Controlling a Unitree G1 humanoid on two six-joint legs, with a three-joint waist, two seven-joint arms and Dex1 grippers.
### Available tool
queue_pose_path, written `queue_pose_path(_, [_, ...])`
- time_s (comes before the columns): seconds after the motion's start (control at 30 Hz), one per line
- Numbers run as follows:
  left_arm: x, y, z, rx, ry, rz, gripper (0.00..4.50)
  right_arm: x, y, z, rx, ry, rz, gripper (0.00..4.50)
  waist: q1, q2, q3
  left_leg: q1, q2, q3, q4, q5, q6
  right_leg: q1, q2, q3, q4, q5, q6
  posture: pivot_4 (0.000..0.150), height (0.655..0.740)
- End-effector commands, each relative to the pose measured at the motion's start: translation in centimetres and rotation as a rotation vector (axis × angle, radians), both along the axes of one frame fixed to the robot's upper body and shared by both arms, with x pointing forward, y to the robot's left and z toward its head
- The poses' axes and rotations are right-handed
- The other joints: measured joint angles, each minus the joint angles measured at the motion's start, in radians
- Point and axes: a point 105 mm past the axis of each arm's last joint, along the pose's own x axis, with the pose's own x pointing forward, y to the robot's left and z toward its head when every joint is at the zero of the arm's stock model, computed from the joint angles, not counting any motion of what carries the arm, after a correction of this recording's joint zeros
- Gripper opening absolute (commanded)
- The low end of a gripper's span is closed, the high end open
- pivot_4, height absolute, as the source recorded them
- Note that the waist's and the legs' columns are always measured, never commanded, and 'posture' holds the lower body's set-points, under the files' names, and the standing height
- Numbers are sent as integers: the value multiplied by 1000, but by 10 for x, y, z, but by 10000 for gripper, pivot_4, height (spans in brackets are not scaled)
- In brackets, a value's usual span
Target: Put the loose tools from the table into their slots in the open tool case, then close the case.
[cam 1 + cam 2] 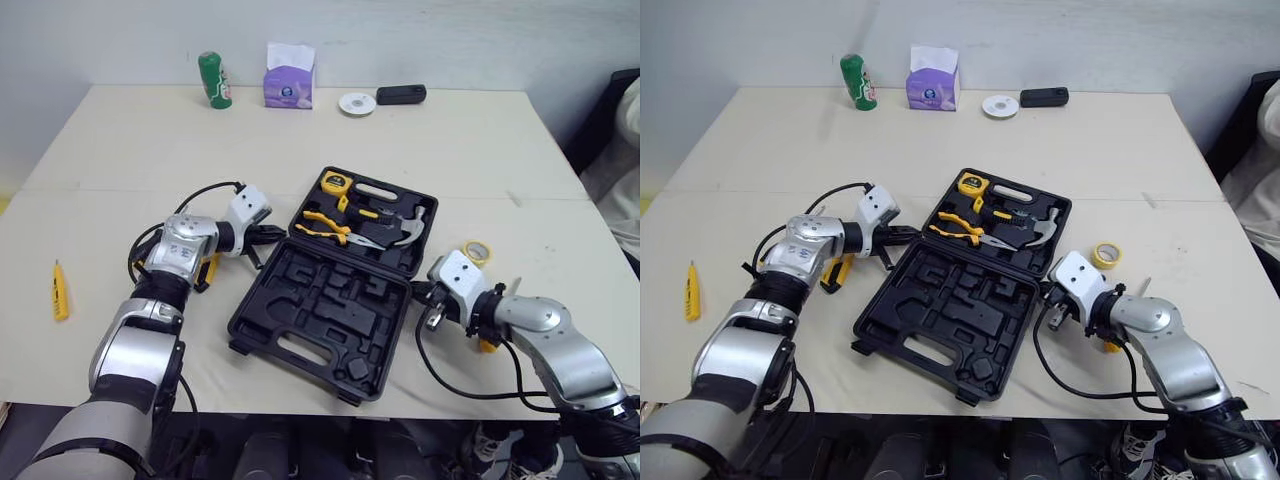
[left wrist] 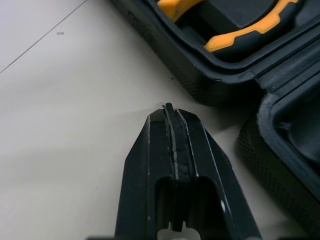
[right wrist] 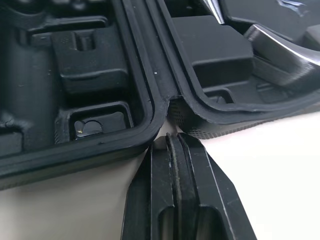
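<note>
Pale tabletop (image 1: 140,160) is seen set against a white wall, and along its far edge a green can (image 1: 214,79), a purple tissue box (image 1: 290,76), a white disc (image 1: 357,104) and a small black device (image 1: 401,94) are lined up. An open black tool case (image 1: 320,320) is placed in the middle of the table. Its far half is filled with a yellow tape measure (image 1: 334,182), yellow-handled pliers (image 1: 325,226) and a hammer (image 1: 405,230), while the moulded slots of the near half are left bare. The left gripper (image 1: 278,235) is held low over the table just beside the case's left side, near the hinge. Its fingers (image 2: 170,150) are pressed flat together and nothing is gripped between them. The right gripper (image 1: 420,293) is brought up to the opposite side of the case, with its fingers (image 3: 175,175) likewise clamped together on nothing and their tip set at the notch where the two halves meet. A yellow screwdriver (image 1: 60,290) is left lying well apart from the case, near the table's left edge. A yellow-and-black tool (image 1: 210,270) is partly hidden under the left arm, and a roll of yellow tape (image 1: 477,251) is seen on the table just beyond the right gripper.
</note>
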Motion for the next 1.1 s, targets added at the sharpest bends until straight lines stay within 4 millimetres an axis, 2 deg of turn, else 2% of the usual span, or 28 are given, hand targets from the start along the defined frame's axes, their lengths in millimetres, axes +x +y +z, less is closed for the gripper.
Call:
queue_pose_path(0.03, [-6,-20,5,4,2,-106,0,2,11,12,15,-51,40,617,-1,0,0,0,0,0,0,0,0,0,0,0,0,0,0,1500,7278])
queue_pose_path(0.3, [-22,-27,-8,35,57,-216,0,2,22,15,-47,-77,145,617,-4,0,0,0,0,0,0,0,0,0,0,0,0,0,0,1500,7278])
queue_pose_path(0.43, [-41,-29,-14,43,97,-304,0,-6,33,12,-88,-72,247,617,-11,0,0,0,1,0,0,0,0,0,0,0,0,0,0,1500,7278])
queue_pose_path(0.57, [-60,-25,-24,71,134,-346,0,-7,33,10,-155,-77,306,617,-23,0,0,1,1,0,0,0,0,0,0,1,0,0,0,1500,7278])
queue_pose_path(0.73, [-76,-16,-32,67,157,-328,0,-5,33,9,-149,-64,336,617,-27,-1,-1,3,1,0,0,0,0,2,-1,2,0,0,0,1500,7278])
queue_pose_path(0.9, [-86,-7,-34,60,174,-284,0,-1,23,1,-214,-47,349,617,-28,-1,-2,4,2,0,0,0,-1,3,-1,3,0,0,-1,1500,7278])
queue_pose_path(1.1, [-77,1,-31,55,136,-202,0,12,3,6,-258,-62,314,617,-26,-2,-2,9,3,-1,0,-1,-1,9,-2,2,-1,-1,-1,1500,7278])
